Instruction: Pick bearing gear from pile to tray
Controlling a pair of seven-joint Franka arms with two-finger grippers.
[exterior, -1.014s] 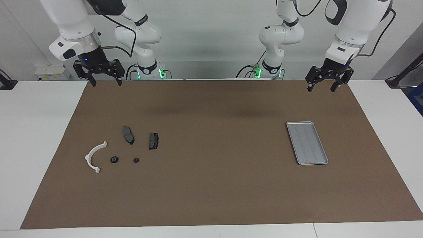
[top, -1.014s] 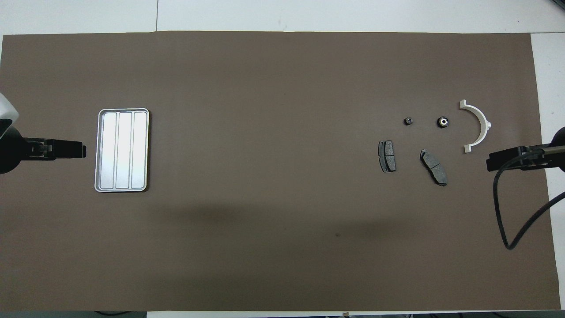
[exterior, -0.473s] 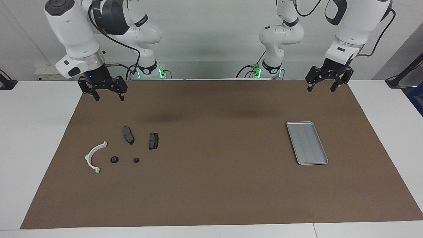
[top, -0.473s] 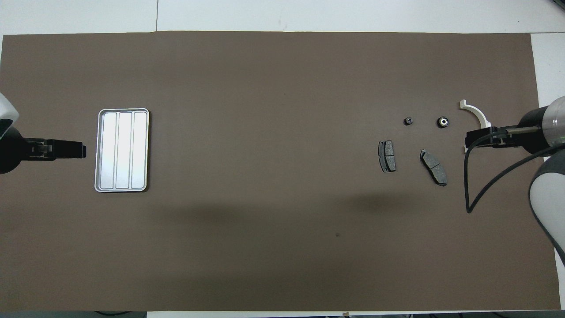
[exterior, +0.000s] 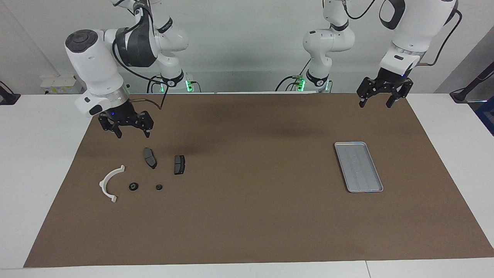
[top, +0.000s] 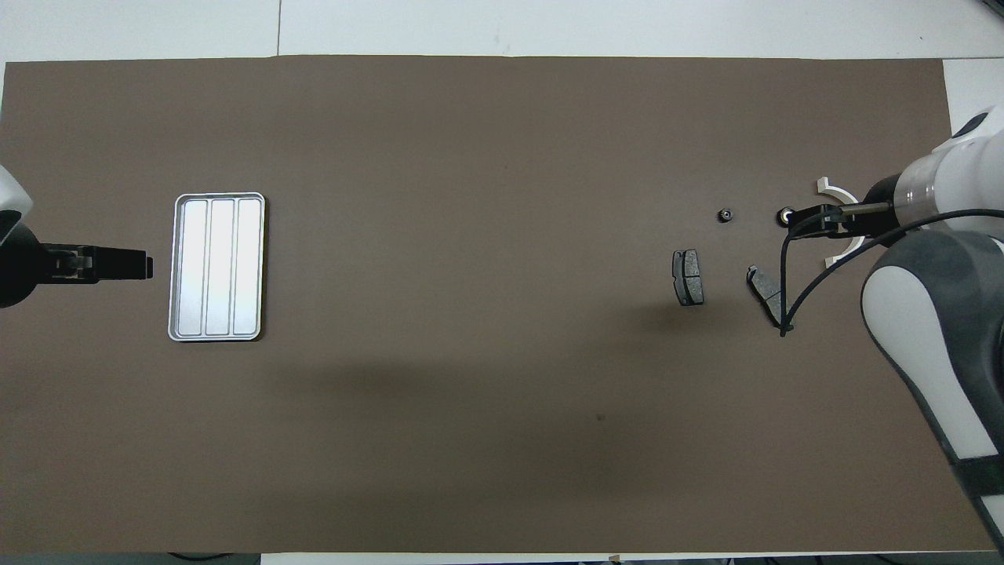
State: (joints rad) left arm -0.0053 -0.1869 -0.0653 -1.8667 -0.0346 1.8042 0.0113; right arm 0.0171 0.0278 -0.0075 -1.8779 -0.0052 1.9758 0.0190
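Note:
The pile lies toward the right arm's end of the mat: a white arc bracket (exterior: 111,183), two dark brake pads (exterior: 150,157) (exterior: 179,164), and two small black round pieces (exterior: 133,186) (exterior: 158,187). Which round piece is the bearing gear I cannot tell. My right gripper (exterior: 133,135) hangs open and empty above the mat, touching none of the parts. In the overhead view the right gripper (top: 796,220) covers part of the bracket (top: 825,187) and reaches the larger round piece (top: 784,215). The silver tray (exterior: 359,166) lies empty toward the left arm's end. My left gripper (exterior: 375,105) waits open above the mat's end, beside the tray.
A brown mat (exterior: 251,216) covers the white table. The right arm's black cable (top: 784,290) loops over one brake pad (top: 759,278) in the overhead view. The other pad (top: 688,277) and the smaller round piece (top: 725,214) show fully.
The right arm has swung down and out from the mat's edge by the robots toward the pile, now covering part of the bracket from above. The left arm and all parts have not moved.

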